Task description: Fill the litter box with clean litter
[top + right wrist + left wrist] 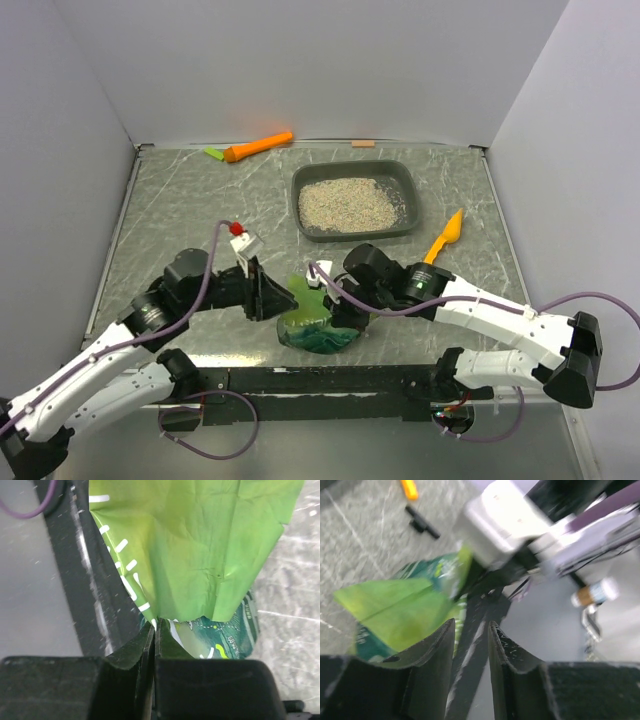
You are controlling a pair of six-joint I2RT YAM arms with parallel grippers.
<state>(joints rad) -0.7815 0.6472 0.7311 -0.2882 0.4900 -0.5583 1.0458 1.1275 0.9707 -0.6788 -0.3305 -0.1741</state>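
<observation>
The dark grey litter box [404,186] stands at the back centre with a layer of beige clean litter [347,204] in it. A green-teal bag [315,322] lies at the near edge between my two grippers. My right gripper [343,312] is shut on an edge of the bag [200,545], its jaws pinching the green film [156,625]. My left gripper [277,297] is just left of the bag, its jaws a little apart with nothing between them [471,630]. The bag shows blurred to the left of those jaws [395,610].
An orange scoop [445,238] lies right of the litter box. An orange carrot-shaped toy [258,147] lies at the back left near the wall. A black bar [330,378] runs along the table's near edge. Grey walls close in the sides and back.
</observation>
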